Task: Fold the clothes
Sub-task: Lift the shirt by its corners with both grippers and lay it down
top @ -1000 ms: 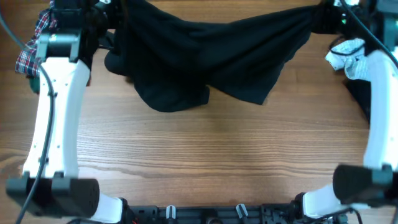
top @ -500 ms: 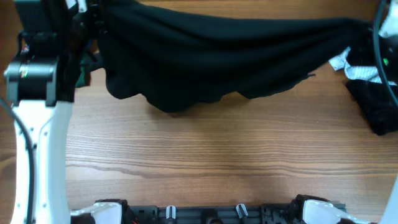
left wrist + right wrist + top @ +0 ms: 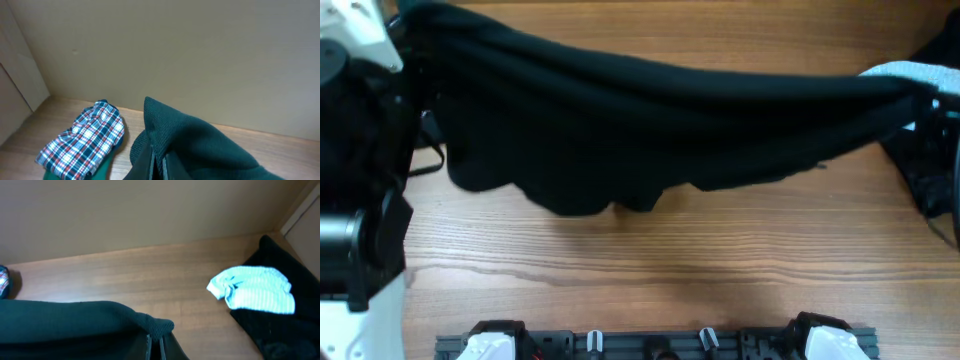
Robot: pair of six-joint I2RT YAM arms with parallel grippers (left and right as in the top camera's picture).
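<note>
The black T-shirt (image 3: 650, 120) is sagging, soft and light, while your left fingers (image 3: 150, 167) and right fingers (image 3: 155, 350) are each pinching opposite ends of its top edge, the sensible hold.

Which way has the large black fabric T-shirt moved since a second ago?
Yes: black T-shirt spread wider, its hem nearer the wooden table's near edge.

Five garments (image 3: 650, 110), one table (image 3: 670, 280)
</note>
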